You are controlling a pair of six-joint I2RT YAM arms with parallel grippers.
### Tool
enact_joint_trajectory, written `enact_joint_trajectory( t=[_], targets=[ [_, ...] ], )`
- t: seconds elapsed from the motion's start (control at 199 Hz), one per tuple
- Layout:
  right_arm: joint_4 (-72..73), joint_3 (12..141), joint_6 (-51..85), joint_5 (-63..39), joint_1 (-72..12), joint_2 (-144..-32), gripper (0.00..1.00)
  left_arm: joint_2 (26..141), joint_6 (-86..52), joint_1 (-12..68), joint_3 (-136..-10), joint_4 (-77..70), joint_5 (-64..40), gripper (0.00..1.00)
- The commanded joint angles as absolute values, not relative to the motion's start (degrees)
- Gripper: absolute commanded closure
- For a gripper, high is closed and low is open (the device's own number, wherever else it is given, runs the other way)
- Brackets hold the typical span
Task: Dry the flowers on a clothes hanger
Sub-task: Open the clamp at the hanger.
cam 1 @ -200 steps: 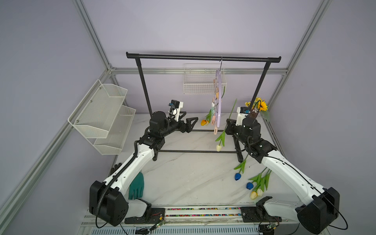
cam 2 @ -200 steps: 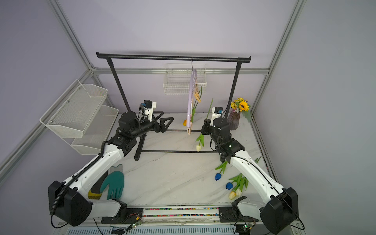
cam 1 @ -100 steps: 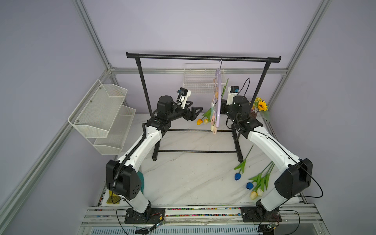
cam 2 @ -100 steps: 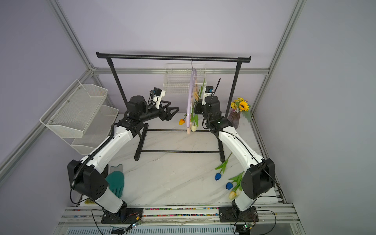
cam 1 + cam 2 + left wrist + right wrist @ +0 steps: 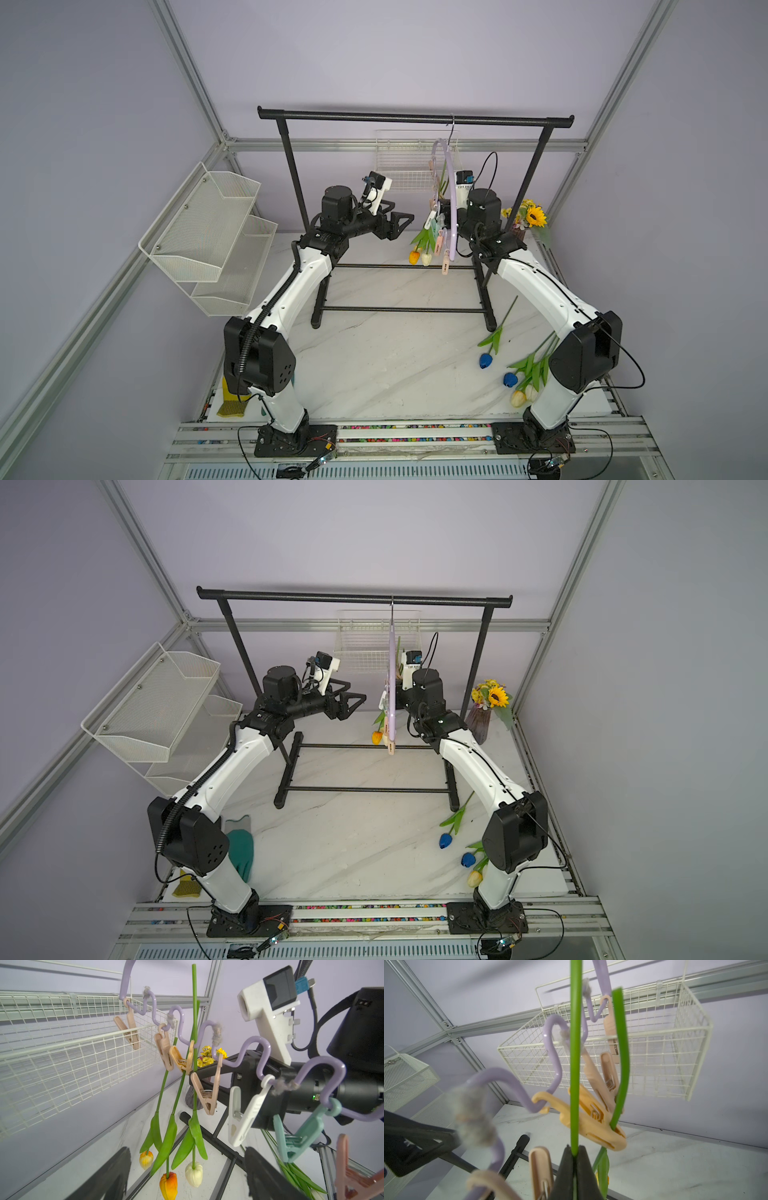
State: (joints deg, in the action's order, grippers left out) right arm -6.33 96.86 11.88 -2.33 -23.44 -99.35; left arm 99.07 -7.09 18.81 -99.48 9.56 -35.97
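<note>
Right fingers (image 5: 565, 1167) clench a straight green tulip stem (image 5: 575, 1064) beside the wavy lilac hanger (image 5: 557, 1068); left fingers (image 5: 110, 1174) gape.

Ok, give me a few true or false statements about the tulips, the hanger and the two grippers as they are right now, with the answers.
1. The clothes hanger hangs from the black rack. True.
2. The left gripper is clamped on the clothes hanger. False: it is open, holds nothing and is apart from the hanger.
3. The right gripper is shut on a tulip stem. True.
4. Every tulip is up at the hanger. False: several lie on the table, among them a blue tulip.
</note>
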Motion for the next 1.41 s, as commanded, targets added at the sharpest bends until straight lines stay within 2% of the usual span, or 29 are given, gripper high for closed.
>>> enact_joint_trajectory(
  t=[0.0,0.347,0.588,1.402],
  targets=[
    [-3.67,97.45,10.36,-5.68,-23.12,-99.32,1.00,99.46,-4.69,17.93,-102.57,9.11,-38.67,0.15],
    [-2.32,97.16,9.51,-12.42,-21.64,-99.58,1.00,101.93,-0.97,17.84,-101.88,0.00,-44.06,0.25],
    [-0.63,97.01,8.79,-19.33,-20.57,-100.28,1.00,107.01,-4.91,17.84,-108.05,1.68,-45.85,0.35],
    [0.38,97.17,9.89,-21.97,-19.47,-100.64,1.00,111.78,-10.90,22.88,-114.10,2.56,-39.43,0.30]
  ],
)
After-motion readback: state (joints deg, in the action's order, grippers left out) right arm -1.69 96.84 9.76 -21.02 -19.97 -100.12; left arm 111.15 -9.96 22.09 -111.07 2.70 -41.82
